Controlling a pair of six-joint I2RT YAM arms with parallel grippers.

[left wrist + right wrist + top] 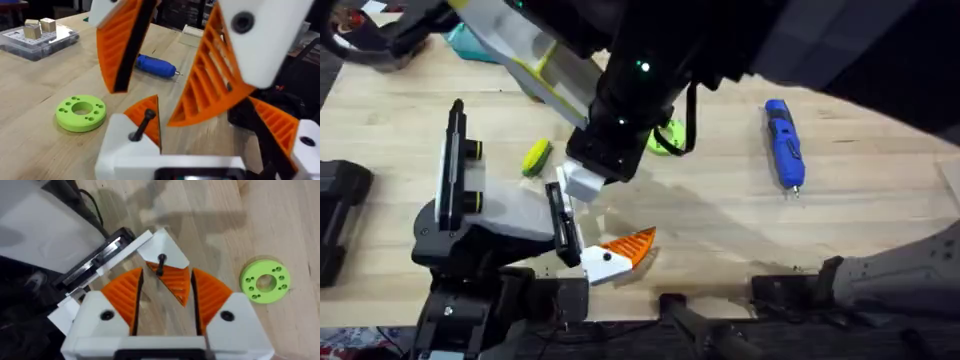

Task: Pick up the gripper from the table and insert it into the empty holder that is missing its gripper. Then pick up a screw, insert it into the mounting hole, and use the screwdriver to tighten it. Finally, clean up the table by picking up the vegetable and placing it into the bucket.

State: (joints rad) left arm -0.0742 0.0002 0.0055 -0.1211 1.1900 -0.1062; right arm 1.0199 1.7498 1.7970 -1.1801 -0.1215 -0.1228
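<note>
The orange ridged gripper (628, 247) sits in the white mount of the holder (470, 215), which stands at the front left with black plates and lime rings. A black screw (161, 264) stands upright in the mount beside the wedge (146, 120). My right gripper (167, 277) hangs open just above it, its orange pads (120, 45) either side of the wedge. The other orange finger of my left gripper stands well apart from the mount. The blue screwdriver (783, 143) lies at the right. The yellow-green vegetable (535, 157) lies behind the holder. The bucket is partly in view at the back left.
A flat lime-green disc (665, 140) with a hole lies mid-table, partly under the dark right arm. A clear parts box (40, 37) sits farther off. A black block (340, 215) stands at the left edge. Bare wood stretches around the screwdriver.
</note>
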